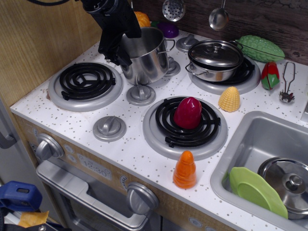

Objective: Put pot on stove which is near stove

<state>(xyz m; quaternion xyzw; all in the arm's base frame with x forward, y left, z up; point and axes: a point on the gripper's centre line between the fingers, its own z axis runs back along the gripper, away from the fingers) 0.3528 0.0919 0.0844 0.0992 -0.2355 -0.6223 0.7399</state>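
The tall shiny steel pot (149,55), without a lid, is at the back centre of the toy cooktop, slightly tilted, over a grey knob (141,94). My black gripper (121,54) comes down from the top left and is open at the pot's left rim, one finger outside the wall and the other hidden inside. The nearest bare stove burner (86,82), a black coil in a silver dish, lies just left of the pot. Whether the pot's base touches the surface cannot be told.
A red toy vegetable (187,113) sits on the front middle burner (166,137). A lidded shallow pot (215,58) covers the back right burner. An orange toy (185,169), corn (229,99) and a sink (260,130) with a green plate (255,190) lie to the right.
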